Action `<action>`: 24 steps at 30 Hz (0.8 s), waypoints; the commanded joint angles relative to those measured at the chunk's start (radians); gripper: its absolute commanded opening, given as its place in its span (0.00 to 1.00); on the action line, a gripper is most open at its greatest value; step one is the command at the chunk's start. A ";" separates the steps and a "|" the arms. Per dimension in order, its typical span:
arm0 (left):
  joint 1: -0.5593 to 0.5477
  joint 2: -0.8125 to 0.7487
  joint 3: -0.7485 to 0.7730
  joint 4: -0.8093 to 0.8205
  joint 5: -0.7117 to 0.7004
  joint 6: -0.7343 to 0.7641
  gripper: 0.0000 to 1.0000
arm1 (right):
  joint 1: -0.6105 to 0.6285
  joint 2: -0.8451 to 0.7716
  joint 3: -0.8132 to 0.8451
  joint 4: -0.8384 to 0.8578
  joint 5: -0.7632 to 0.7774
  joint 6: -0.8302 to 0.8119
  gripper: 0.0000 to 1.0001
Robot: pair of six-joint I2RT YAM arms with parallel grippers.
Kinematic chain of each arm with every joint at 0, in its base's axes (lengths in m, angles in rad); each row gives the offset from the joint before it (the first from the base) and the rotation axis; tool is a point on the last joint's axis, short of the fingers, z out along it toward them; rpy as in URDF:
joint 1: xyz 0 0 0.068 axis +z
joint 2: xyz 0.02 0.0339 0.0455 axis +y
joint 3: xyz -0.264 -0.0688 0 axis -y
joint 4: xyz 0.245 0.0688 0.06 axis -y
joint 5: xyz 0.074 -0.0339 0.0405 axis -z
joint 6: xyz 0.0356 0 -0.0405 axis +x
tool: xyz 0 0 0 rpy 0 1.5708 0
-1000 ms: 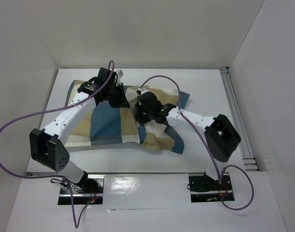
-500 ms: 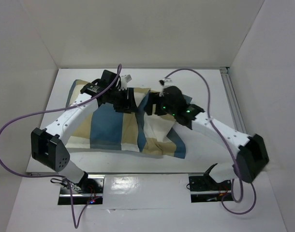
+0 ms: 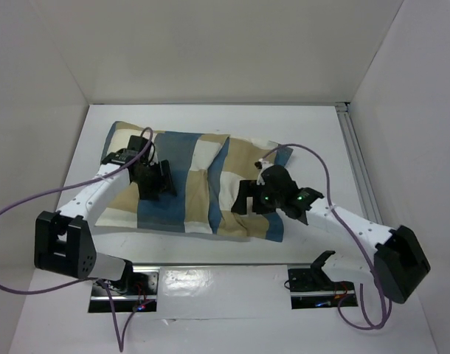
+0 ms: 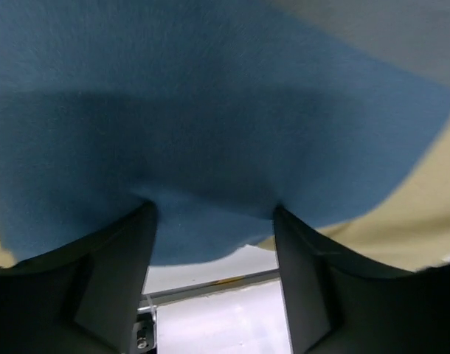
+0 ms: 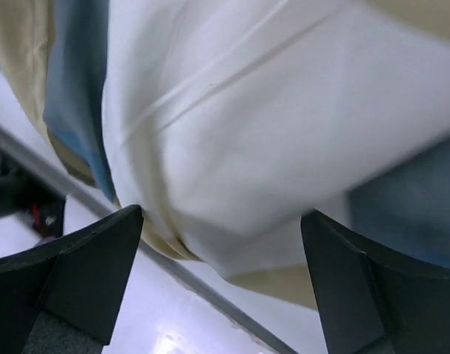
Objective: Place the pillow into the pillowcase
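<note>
With left end effector (image 4: 214,214) and right end effector (image 5: 221,215) both spread apart, we judge the limp, light pillowcase (image 3: 181,199), seemingly filled already, best pinched at its hem.

The pillowcase (image 3: 184,193) carries a large check pattern of blue, tan and cream blocks. In my left wrist view, a blue block fills most of the frame, with tan at its right edge. In my right wrist view, a cream-white block dominates, bordered by blue and tan strips. My left fingers (image 4: 114,280) and right fingers (image 5: 70,273) are black. My arm links (image 3: 88,193) are white. The cables (image 3: 120,335) are purple. The desk (image 3: 313,133) is plain white.
</note>
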State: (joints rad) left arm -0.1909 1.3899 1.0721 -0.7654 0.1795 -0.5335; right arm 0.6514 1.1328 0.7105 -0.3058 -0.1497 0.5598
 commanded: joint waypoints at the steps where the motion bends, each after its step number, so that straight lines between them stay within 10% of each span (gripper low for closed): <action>1: -0.007 0.023 -0.052 0.144 0.008 -0.034 0.74 | 0.031 0.099 -0.028 0.259 -0.174 0.058 0.95; 4: -0.053 0.104 -0.038 0.219 0.064 -0.046 0.61 | 0.031 0.232 0.010 0.324 -0.174 0.058 0.78; 5: -0.071 0.176 -0.015 0.248 0.064 -0.046 0.60 | 0.031 0.249 0.020 0.351 -0.154 0.067 0.46; 7: -0.143 0.250 0.093 0.248 0.074 -0.046 0.60 | -0.014 0.260 0.033 0.331 -0.043 0.109 0.16; 10: -0.237 0.374 0.288 0.218 0.054 -0.036 0.60 | -0.120 0.220 0.033 0.287 0.082 0.138 0.00; 19: -0.230 0.350 0.548 -0.041 -0.144 -0.008 0.73 | -0.265 0.147 0.121 0.157 0.165 0.023 0.01; 20: -0.204 0.286 0.522 -0.054 -0.155 -0.029 0.73 | -0.265 0.147 0.138 0.139 0.165 0.011 0.17; 21: -0.179 0.243 0.487 -0.063 -0.188 -0.042 0.74 | -0.265 0.147 0.156 0.090 0.176 0.002 0.66; 24: -0.041 0.065 0.318 -0.098 -0.254 -0.129 0.86 | -0.265 0.102 0.194 0.015 0.248 -0.008 0.94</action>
State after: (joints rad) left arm -0.3386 1.6157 1.4784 -0.7395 0.0376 -0.5827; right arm 0.3916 1.3148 0.8238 -0.2390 0.0032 0.5827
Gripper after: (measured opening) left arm 0.850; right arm 0.905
